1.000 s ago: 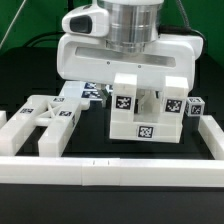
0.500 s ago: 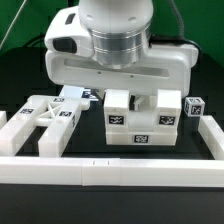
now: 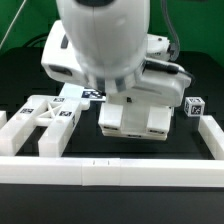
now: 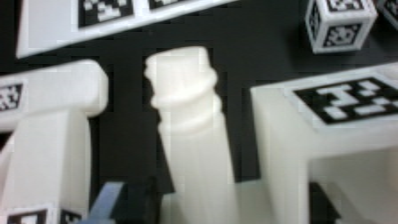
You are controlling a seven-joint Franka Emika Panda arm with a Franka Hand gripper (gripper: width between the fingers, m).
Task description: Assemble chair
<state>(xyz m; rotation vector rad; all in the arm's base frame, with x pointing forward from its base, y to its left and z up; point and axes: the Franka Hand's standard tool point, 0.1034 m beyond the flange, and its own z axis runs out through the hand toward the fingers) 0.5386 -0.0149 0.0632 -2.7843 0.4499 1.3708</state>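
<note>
The white blocky plastic seat block (image 3: 135,120) of the chair sits near the middle of the black desk (image 3: 180,152), straight under the big white robot arm (image 3: 105,50), which fills the upper part of the exterior view; the block looks tilted, its lower edge sloping down toward the exterior view's right, and whether it rests on the desk cannot be made out; the fingers are hidden behind the arm's bulk there, so I cannot tell whether they are clenched on the block or released; on the exterior view's left lies the white X-braced frame (image 3: 45,113) with small square tags, apart from the seat block; on the exterior view's right stands a small white tagged cube (image 3: 193,107), near the block but not touching it; a strip of the flat white marker board (image 3: 88,93) shows behind, between the frame and the arm; long plain white border rails (image 3: 110,170) close the scene at the front and both sides; in the wrist view a slim white rounded bar (image 4: 187,110) runs down the middle, flanked by a white piece with a tag (image 4: 347,100) on one side and another white tagged piece (image 4: 45,95) on the other, with dark gaps between; the marker board (image 4: 107,20) and the tagged cube (image 4: 342,28) lie beyond them.
</note>
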